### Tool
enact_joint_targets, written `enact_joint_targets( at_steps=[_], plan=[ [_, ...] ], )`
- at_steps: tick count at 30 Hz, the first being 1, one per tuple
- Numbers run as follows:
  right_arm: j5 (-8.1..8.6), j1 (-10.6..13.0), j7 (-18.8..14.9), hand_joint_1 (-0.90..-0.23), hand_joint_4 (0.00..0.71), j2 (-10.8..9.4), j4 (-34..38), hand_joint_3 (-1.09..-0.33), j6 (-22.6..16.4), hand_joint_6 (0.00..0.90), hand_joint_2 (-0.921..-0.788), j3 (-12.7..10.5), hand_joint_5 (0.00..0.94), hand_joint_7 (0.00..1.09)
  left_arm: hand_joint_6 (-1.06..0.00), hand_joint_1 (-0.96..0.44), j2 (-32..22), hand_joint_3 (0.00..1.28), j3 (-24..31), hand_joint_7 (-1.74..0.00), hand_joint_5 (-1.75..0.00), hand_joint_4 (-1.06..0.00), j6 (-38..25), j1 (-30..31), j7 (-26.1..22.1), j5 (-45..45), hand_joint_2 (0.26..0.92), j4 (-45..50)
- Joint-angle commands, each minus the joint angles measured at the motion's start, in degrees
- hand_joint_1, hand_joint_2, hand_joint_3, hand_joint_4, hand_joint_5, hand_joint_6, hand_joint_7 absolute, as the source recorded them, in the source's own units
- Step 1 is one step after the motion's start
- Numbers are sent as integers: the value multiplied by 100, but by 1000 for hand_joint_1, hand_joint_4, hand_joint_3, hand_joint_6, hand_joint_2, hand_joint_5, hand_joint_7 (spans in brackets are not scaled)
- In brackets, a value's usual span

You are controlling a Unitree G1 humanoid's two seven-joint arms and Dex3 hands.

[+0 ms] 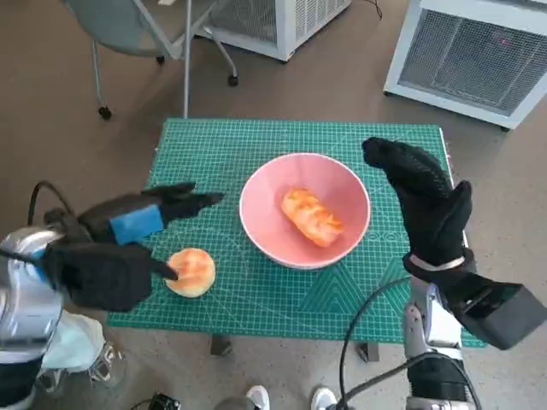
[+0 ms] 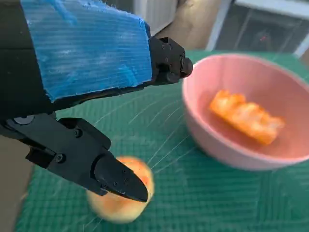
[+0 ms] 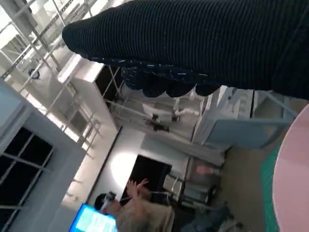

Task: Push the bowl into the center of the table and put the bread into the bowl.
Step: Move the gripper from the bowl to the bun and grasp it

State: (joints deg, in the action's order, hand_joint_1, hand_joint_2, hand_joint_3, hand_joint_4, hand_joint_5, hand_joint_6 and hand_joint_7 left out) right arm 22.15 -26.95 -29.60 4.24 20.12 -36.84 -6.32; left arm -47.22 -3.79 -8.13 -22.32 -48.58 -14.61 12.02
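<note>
- The shallow pink plastic bowl point(image 1: 305, 209) sits just right of the middle of the head view, on the green gridded cutting mat point(image 1: 256, 299) that covers the small table.
- An oblong, glazed orange-brown piece of bread point(image 1: 312, 217) lies inside the bowl, slanting from upper left to lower right; the left wrist view shows it against the bowl's inner wall point(image 2: 247, 117).
- A second piece, a round pale-gold bun point(image 1: 191, 272), rests on the mat at the lower left of the bowl, apart from it.
- The left hand point(image 1: 120, 243), black with blue tape over its back, hovers at the left of the frame with its fingers spread wide and holding nothing; one lower fingertip point(image 2: 120, 181) lies over the bun's edge, though contact cannot be confirmed.
- The upper fingers point(image 1: 192, 199) point toward the bowl without reaching it.
- The right hand point(image 1: 423, 201), in a black knitted glove, stands raised at the bowl's right rim, fingers extended and open, gripping nothing.
- In the right wrist view a person point(image 3: 140, 210) sits in the lower part of the picture.
- White slatted units point(image 1: 466, 51) and a grey chair point(image 1: 128, 26) stand on the floor along the top edge.
</note>
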Motion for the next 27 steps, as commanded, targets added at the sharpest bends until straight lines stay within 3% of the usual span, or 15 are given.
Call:
enact_joint_targets(
  at_steps=[1,11,27],
  plan=[
    [113,-30,-154,-633,129,-36,172,-677,109,-1,-921,-14,0,437,-140,-134,-74,0,-44,0,1,1,-95,205,-24,-9,709,201],
    [249,-71,-355,-630,129,-48,186,-662,241,-1,-921,-46,1,436,-131,-115,-31,1,-298,0,1,1,-159,351,12,-218,712,106],
    [192,-13,-357,-636,132,-7,134,-660,275,-1,-921,-58,2,433,-135,-100,254,8,-966,-7,-9,-22,-62,349,411,-865,727,-599]
  ],
)
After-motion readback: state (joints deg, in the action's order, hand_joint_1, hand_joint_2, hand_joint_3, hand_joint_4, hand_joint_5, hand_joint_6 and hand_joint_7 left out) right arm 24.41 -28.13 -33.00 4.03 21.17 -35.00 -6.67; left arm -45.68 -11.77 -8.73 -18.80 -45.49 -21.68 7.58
